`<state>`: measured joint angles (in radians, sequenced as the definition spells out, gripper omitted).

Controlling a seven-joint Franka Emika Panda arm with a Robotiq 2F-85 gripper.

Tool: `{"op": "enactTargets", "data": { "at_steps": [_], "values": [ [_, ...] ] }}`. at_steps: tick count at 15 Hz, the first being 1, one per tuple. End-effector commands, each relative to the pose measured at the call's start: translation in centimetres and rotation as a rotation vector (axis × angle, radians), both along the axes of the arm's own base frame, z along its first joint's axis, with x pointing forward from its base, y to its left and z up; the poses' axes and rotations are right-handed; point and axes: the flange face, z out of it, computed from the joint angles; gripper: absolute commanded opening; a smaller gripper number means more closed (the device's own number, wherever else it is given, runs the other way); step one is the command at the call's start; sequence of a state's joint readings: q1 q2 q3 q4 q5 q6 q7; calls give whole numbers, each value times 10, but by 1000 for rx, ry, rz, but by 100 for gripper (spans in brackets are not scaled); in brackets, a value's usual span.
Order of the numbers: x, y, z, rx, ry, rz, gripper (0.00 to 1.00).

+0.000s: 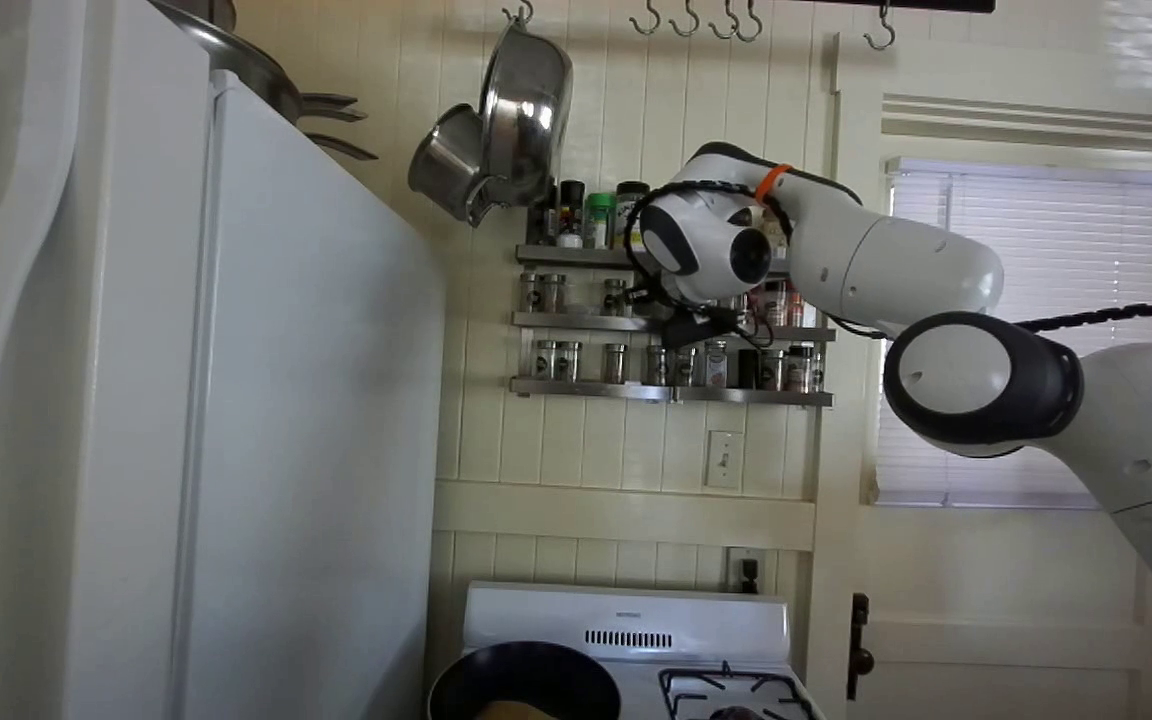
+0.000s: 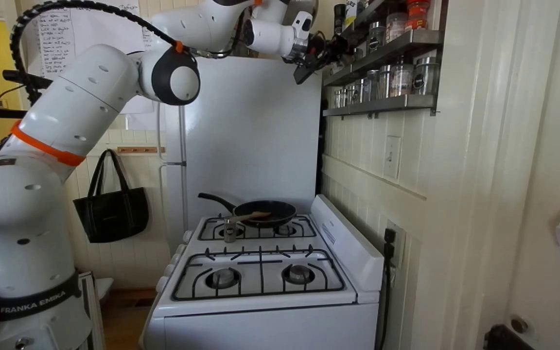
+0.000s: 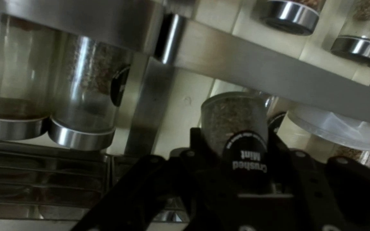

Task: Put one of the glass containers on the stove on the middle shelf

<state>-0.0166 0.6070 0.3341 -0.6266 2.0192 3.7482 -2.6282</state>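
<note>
Facing the rack (image 1: 591,389), one sees the robot arm (image 1: 896,270) reach in from the right and cover a part of its upper half. To the left of it hang a steel pot (image 1: 528,110) and a smaller saucepan (image 1: 446,165), and farther left stands the refrigerator (image 1: 316,400). The claw (image 3: 236,144) is closed only to the width of the mint jar (image 3: 233,122), a small glass one, and grips it from both sides. This jar is at the middle shelf (image 1: 576,321), its base just beside the rail (image 3: 252,64); whether it touches there, I cannot tell. Around it the place is rather full: a black-labelled jar (image 3: 276,121) and a clear container (image 3: 332,128) stand behind it to the left, and two lidded jars (image 3: 85,96) to the right, past an upright bracket (image 3: 149,102).

The wrist view stands upside down, and so does the lettering in it, therefore the mint jar has its base downward. Its long axis is near to vertical, though not quite parallel with the neighbouring jars; how much it really leans, I cannot tell.

Only the wrist view lets me read the label (image 3: 246,150), "Crushed Mint"; in both exterior views I cannot make out this jar. In an exterior view the stove (image 2: 270,321) carries another glass jar (image 2: 230,232), upright, near the frying pan (image 2: 280,214), in which a wooden spoon (image 2: 258,214) rests.
</note>
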Motion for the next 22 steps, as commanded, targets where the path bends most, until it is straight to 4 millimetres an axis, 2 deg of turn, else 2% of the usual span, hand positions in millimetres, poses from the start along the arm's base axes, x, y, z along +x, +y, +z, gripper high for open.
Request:
{"op": "enactTargets", "data": {
  "at_steps": [1,8,14,15,16,17,18,20,22],
  "values": [
    [8,-4,3,1,-52,18,23],
    [16,-16,-12,25,-40,6,23],
    [16,-17,-19,45,-13,10,23],
    [16,-17,-20,51,-8,13,27],
    [15,-17,-21,55,-5,13,73],
    [15,-16,-22,61,-1,15,73],
    [15,-17,-22,64,1,15,79],
    [15,-17,-22,65,3,15,95],
    [14,-18,-21,67,0,15,100]
  ]
}}
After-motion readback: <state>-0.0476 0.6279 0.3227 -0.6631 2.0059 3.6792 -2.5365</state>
